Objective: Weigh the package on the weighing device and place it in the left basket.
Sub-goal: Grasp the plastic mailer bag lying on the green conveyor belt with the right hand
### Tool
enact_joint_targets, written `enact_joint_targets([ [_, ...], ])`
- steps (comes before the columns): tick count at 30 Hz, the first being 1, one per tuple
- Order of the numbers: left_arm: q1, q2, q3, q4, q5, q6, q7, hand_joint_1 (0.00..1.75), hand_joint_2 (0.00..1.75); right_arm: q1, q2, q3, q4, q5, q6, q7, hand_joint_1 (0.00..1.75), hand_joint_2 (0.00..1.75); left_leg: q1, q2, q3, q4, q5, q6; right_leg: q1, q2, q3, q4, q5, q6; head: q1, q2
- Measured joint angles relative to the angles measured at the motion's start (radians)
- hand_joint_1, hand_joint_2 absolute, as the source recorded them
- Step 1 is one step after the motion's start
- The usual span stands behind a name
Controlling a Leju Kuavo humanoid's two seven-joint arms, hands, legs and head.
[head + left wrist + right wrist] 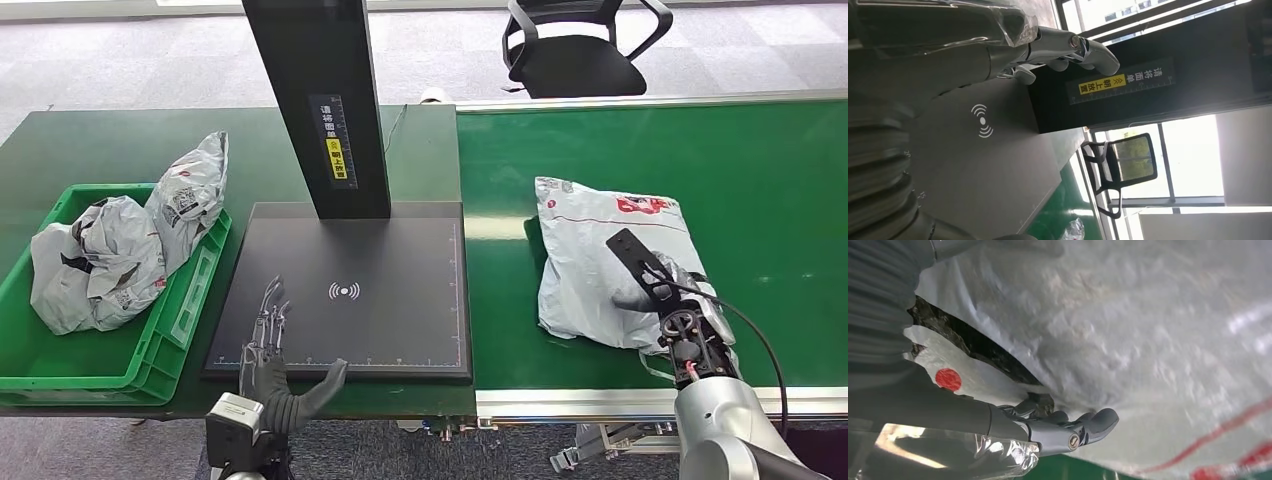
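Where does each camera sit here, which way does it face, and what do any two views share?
Head view: high on the body, looking forward and down at the scale, green basket, belt and package; both arms show, left hand and right hand.
Left wrist view: behind the left hand, looking across the scale to its post and a chair.
Right wrist view: behind the right hand, close on the package.
Shared: head and left wrist views both show the scale, post and chair.
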Motion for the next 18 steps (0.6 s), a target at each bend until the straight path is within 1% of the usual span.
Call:
enact_joint_targets([
  [3,-0.007,-0.001,0.006,0.011,0.003,-0.005,0.0,0.0,1.75,0.006,0.001,0.03,0.014,0.035,0.02,0.028,0.0,1.75,0.0,0.0,0.0,0.0,0.0,0.0,0.0,0.0,0.0,0.0,0.0,0.0,0.0,0.0],
  [9,-0.013,-0.003,0.011,0.023,0.006,-0.007,-0.001,0.0,1.75,0.006,0.005,0.074,0.027,0.062,0.049,0.032,0.0,1.75,0.0,0.0,0.0,0.0,0.0,0.0,0.0,0.0,0.0,0.0,0.0,0.0,0.0,0.0],
  [10,-0.013,-0.003,0.012,0.024,0.007,-0.007,-0.001,0.0,1.75,0.006,0.005,0.08,0.029,0.067,0.055,0.032,0.36,1.75,0.0,0.0,0.0,0.0,0.0,0.0,0.0,0.0,0.0,0.0,0.0,0.0,0.0,0.0],
  [13,-0.015,-0.005,0.015,0.027,0.008,-0.008,-0.001,0.0,1.75,0.006,0.005,0.101,0.031,0.083,0.068,0.032,1.67,1.75,0.0,0.0,0.0,0.0,0.0,0.0,0.0,0.0,0.0,0.0,0.0,0.0,0.0,0.0],
  [14,-0.015,-0.005,0.016,0.028,0.008,-0.008,-0.001,0.0,1.75,0.006,0.006,0.107,0.032,0.088,0.069,0.032,1.75,1.75,0.0,0.0,0.0,0.0,0.0,0.0,0.0,0.0,0.0,0.0,0.0,0.0,0.0,0.0],
  [18,-0.015,-0.006,0.019,0.028,0.008,-0.011,0.0,0.0,1.75,0.011,0.009,0.128,0.033,0.095,0.056,0.019,1.75,1.75,0.0,0.0,0.0,0.0,0.0,0.0,0.0,0.0,0.0,0.0,0.0,0.0,0.0,0.0],
])
